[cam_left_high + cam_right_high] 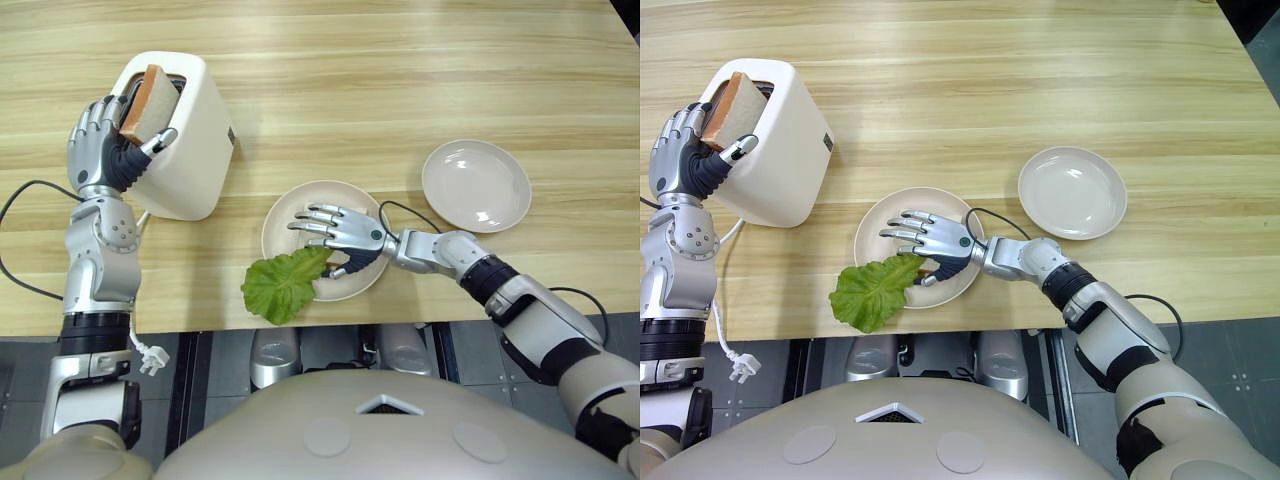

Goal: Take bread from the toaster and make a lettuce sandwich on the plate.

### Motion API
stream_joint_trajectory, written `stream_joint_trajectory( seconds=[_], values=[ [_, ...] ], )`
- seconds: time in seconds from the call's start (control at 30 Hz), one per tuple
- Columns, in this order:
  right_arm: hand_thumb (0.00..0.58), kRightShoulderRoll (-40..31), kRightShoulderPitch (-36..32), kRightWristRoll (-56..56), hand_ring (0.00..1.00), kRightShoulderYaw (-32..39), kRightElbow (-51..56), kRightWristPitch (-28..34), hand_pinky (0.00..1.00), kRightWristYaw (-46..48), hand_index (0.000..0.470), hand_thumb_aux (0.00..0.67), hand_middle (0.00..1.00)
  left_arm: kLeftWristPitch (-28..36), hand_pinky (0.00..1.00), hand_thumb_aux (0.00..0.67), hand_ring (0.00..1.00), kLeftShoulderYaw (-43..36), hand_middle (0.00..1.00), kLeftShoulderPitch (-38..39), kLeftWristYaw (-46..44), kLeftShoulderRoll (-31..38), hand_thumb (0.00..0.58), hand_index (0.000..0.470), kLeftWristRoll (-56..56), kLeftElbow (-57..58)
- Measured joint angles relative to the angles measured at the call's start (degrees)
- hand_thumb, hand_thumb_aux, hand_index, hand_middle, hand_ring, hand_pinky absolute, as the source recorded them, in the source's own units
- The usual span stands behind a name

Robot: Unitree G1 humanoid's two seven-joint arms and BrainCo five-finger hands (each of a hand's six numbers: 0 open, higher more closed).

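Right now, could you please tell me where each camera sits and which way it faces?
Left eye view: on the head, facing forward and down at the table; both arms show, left hand on the bread slice in the toaster, right hand over the lettuce plate.
Right eye view: the head's other eye, just alongside, same facing; the same arms and hands show.
Shared: the whole scene, including the lettuce and the empty plate.

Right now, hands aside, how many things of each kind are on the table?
Plates: 2
Toaster: 1
Bread: 2, one in the toaster, gripped by the left hand, and one on the plate with the lettuce
Lettuce: 1
Total: 6. The right hand partly covers the bread on the plate.
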Motion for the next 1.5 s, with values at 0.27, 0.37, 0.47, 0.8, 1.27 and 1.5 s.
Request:
stream_joint_trajectory(
  seconds=[0.27, 0.37, 0.47, 0.8, 1.27, 1.5],
  values=[
    [0.512, 0.98, 0.00, 0.18, 0.00, 0.09, -0.02, -0.45, 0.00, -0.57, 0.303, 0.441, 0.00, -1.29, 0.00, 0.000, 0.00, -0.70, 0.00, -1.14, 1.36, -0.28, 0.000, 0.000, 0.00, 2.12],
    [0.509, 1.02, 0.00, 0.46, 0.00, 0.08, -0.03, -0.53, 0.00, -0.59, 0.299, 0.436, 0.00, -1.60, 0.00, 0.000, 0.00, -1.01, 0.00, -1.37, 1.77, -0.27, 0.000, 0.000, 0.00, 2.53],
    [0.505, 1.15, 0.03, 1.26, 0.00, 0.08, -0.05, -0.69, 0.00, -0.58, 0.294, 0.428, 0.00, -2.09, 0.00, 0.000, 0.00, -1.10, 0.00, -1.80, 2.11, -0.27, 0.000, 0.000, -0.02, 3.31],
    [0.005, 1.42, 0.76, 2.44, 0.00, 0.06, -0.89, -1.29, 0.00, -0.41, 0.002, 0.003, 0.00, -3.01, 0.00, 0.000, 0.00, -1.21, 0.00, -2.44, 2.54, -0.27, 0.000, 0.000, -0.03, 4.96],
    [0.458, 1.19, 1.71, 4.52, 0.00, 0.02, -3.16, -2.13, 0.00, 1.74, 0.249, 0.363, 0.00, -3.49, 0.00, 0.000, 0.00, -1.22, 0.00, -2.57, 2.37, -0.30, 0.000, 0.000, -0.34, 5.39],
    [0.517, 1.34, 1.81, 4.53, 0.00, 0.02, -3.14, -2.38, 0.00, 1.82, 0.308, 0.449, 0.00, -3.53, 0.00, 0.000, 0.00, -1.22, 0.00, -2.57, 2.27, -0.30, 0.000, 0.000, -1.06, 5.41]
  ],
)
